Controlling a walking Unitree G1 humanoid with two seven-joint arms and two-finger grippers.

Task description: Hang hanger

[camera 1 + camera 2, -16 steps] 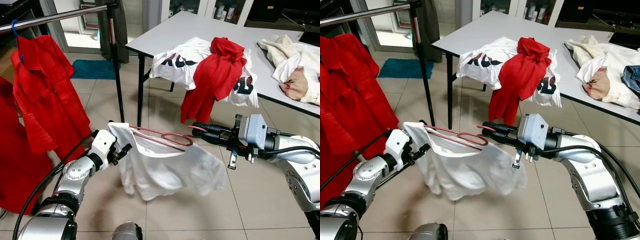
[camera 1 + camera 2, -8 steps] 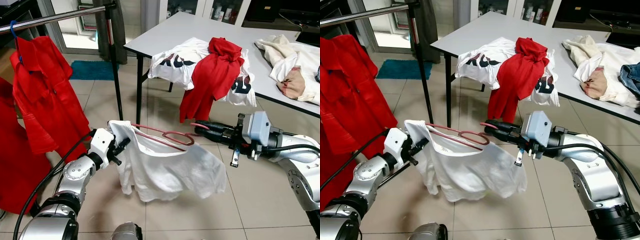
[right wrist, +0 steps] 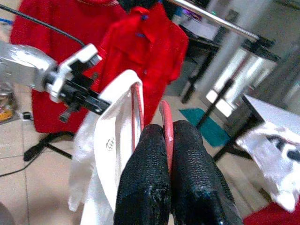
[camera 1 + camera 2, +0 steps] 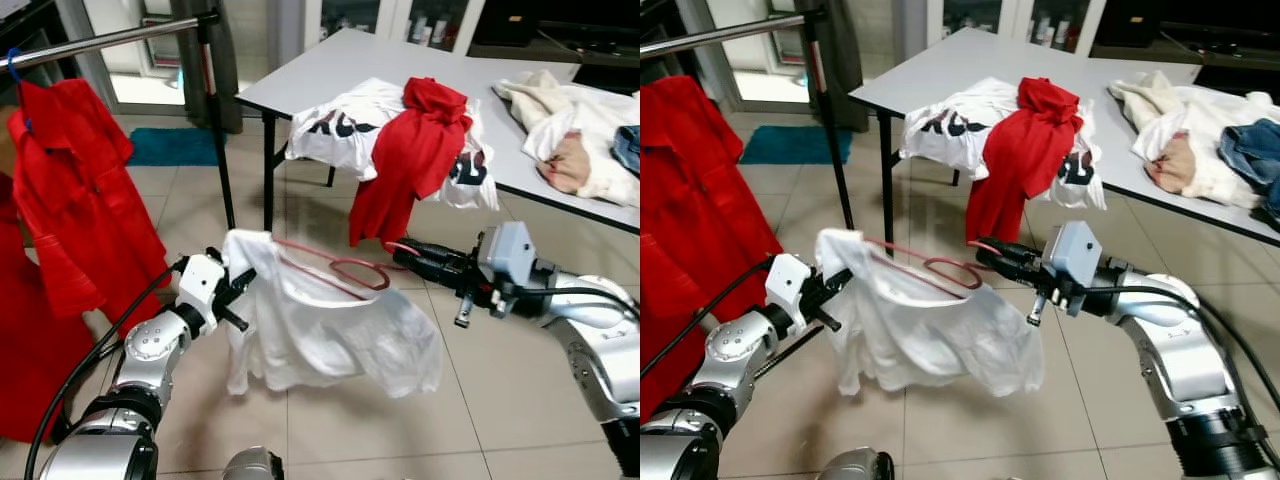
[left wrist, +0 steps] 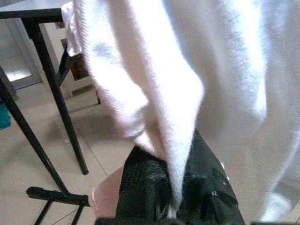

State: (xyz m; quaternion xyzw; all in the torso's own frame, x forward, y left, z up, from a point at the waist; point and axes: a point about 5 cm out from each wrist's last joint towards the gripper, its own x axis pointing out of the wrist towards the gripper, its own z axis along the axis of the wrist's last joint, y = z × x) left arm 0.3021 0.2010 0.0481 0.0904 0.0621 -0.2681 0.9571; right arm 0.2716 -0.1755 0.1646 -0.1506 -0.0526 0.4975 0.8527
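Between the two grippers, above the tiled floor [image 4: 500,400], one white shirt [image 4: 330,335] hangs on one pink hanger [image 4: 335,268]. Right gripper [image 4: 402,254] has its two fingers pressed together on the hanger's hook end; in the right wrist view the pink wire runs between the black fingertips [image 3: 154,140]. Left gripper [image 4: 238,288] is at the shirt's other shoulder, fingers pinching a fold of white cloth; in the left wrist view the fabric drops into the gap between the fingers [image 5: 145,183], though whether the hanger wire is also caught there is hard to tell. The shirt sags below the hanger, its hem well off the floor.

On the robot's left, one metal rail [image 4: 110,40] on a black stand carries two red garments: one red shirt [image 4: 75,200] on a blue hook [image 4: 14,75], and a second red garment [image 4: 20,340] at the frame's edge, partly cut off. One blue mat [image 4: 170,146] lies on the floor behind the stand.

One grey table [image 4: 340,55] stands beyond the held shirt. On its near edge lie one white printed shirt [image 4: 335,125] and one red shirt [image 4: 415,150] draped over it, hanging down past the tabletop. Farther right on the table is a cream pile of clothes [image 4: 570,130], plus one blue denim piece [image 4: 1250,160].
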